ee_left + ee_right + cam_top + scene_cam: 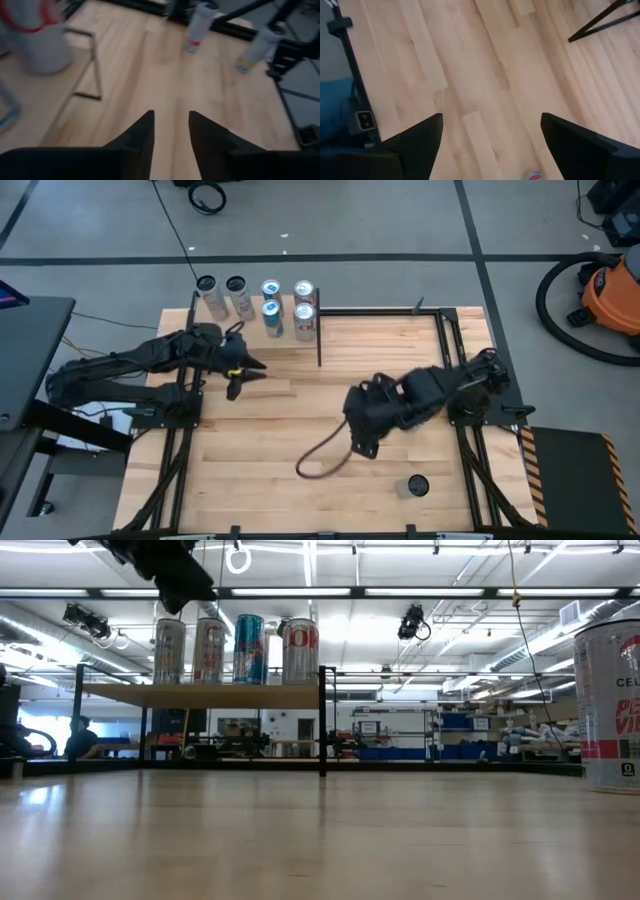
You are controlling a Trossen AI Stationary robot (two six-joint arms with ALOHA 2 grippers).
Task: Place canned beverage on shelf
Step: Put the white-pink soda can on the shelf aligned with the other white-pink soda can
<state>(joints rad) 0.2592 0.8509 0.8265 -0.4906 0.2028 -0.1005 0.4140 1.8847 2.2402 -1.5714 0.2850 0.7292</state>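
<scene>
Shelf (255,315) sits at the table's 11 o'clock corner, raised on black rods, already carrying six cans (270,308) in tight rows. They pack toward the far edge, likely to keep the front edge free for more loads.

Two cans remain on the tabletop (280,430), one under the right arm and one at about 5 o'clock, upright, well apart from the shelf. It looms at the right edge in the low view (610,705). That's the next thing to move, by my read.

Right gripper (362,448) hovers over table centre, with that can at its 4 o'clock, near but not touching. Fingers spread wide, nothing between them. The wrist view shows bare planks and only a sliver of a can top (535,175) at the frame edge, so it's not yet lined up. Wide opening makes sense as prep for a side grasp on the can body.

Left gripper (236,379) is just in front of the shelf's front edge, fingers narrow with a small gap, empty. Probably parked clear of the shelf after a drop-off, though the blurred wrist view doesn't settle that.

Loose cable loop (325,460) hangs from the right gripper; snag risk on the reach.
</scene>
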